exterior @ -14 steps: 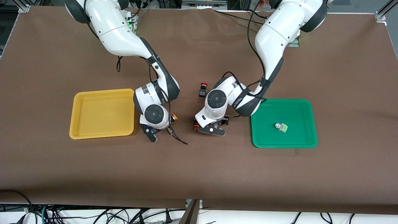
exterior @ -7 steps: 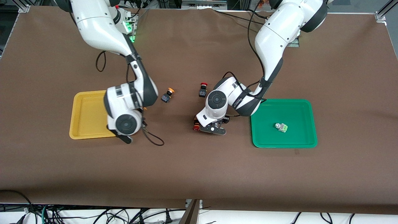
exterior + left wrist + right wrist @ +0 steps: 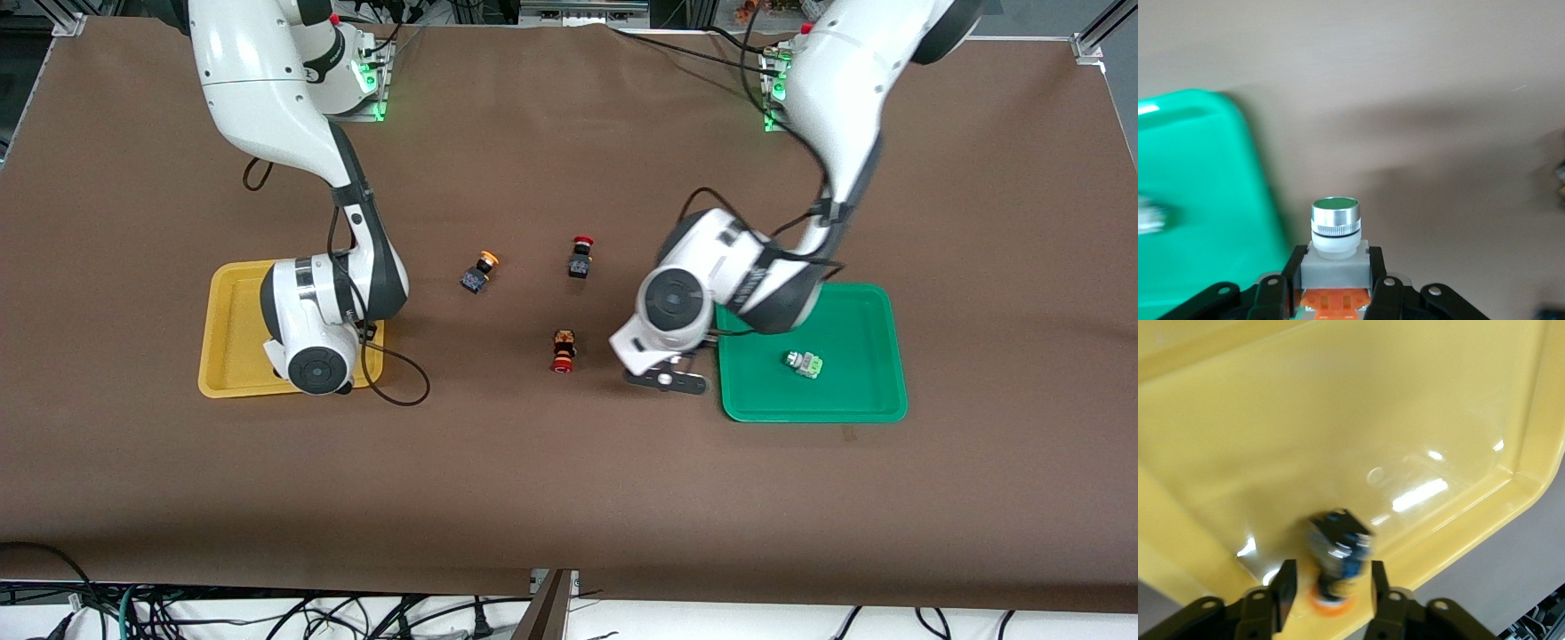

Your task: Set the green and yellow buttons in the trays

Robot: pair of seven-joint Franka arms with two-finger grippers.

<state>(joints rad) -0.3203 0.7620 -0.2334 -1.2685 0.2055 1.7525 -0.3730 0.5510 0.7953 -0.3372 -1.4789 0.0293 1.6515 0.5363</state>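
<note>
The green tray (image 3: 853,400) holds one white-silver switch (image 3: 803,364) with a pale green part, lying toward the edge nearer the front camera. Just over that tray's rim at the table's middle, the left gripper (image 3: 1335,293) is clamped on a silver-bodied button (image 3: 1335,230) with a green cap. At the right arm's end, the yellow tray (image 3: 233,338) sits under the right gripper (image 3: 1328,593); between its spread fingers is a dark-bodied, orange-capped button (image 3: 1337,550), apparently loose. Between the trays lie another orange-capped switch (image 3: 478,272) and two red-capped ones (image 3: 581,256) (image 3: 563,350).
</note>
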